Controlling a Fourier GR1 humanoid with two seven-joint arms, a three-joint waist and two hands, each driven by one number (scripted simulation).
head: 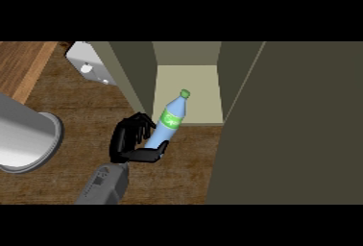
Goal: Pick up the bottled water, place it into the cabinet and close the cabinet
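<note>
Fingers (135, 129) of the one visible hand (131, 141) clasp the bottled water (169, 120), tilted cap-first toward the open cabinet (186, 84) shelf edge for insertion.

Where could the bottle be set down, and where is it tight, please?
The cabinet shelf beyond the bottle looks bare between its side walls. Wooden counter lies bare between the steel cylinder and the hand. The open door crowds the right.
</note>
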